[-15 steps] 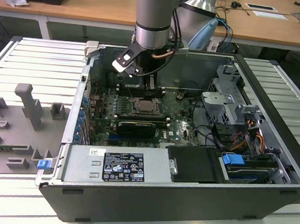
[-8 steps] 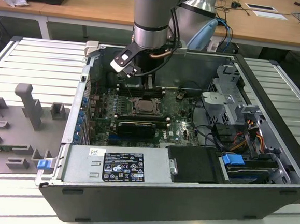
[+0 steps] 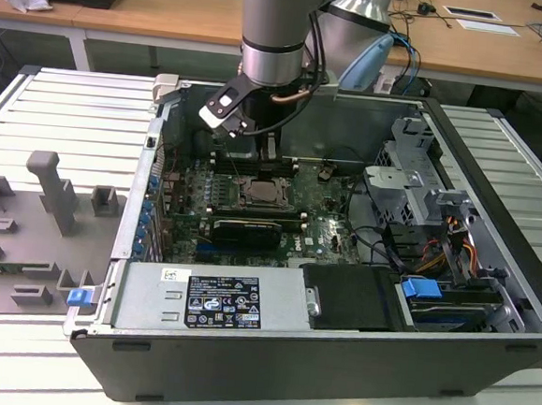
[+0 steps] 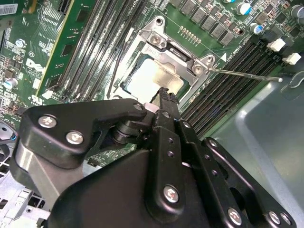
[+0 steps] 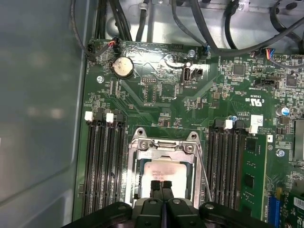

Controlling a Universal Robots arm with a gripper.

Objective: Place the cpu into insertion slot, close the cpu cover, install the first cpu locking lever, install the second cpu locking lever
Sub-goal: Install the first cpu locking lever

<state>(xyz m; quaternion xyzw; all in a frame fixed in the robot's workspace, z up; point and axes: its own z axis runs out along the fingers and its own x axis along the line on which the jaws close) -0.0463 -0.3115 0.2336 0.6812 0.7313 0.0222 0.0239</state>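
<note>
Cpu (image 5: 164, 172) in insertion slot (image 5: 131, 171); case (image 3: 332, 386) on slatted table (image 3: 72, 102); desks (image 3: 174, 7) behind

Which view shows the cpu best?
First wrist view: the cpu lies nearly face-on, with only its near edge behind the gripper. The second wrist view shows the cpu slanted and glare-washed; in the exterior view it is a tiny square.

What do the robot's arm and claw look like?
The arm is a thick silver-grey tube with a black band and pale blue joint caps. Dark cables run beside it, and a white-and-black box is mounted near the wrist. The gripper is matte black, built from jointed links fastened with silver screws.
</note>
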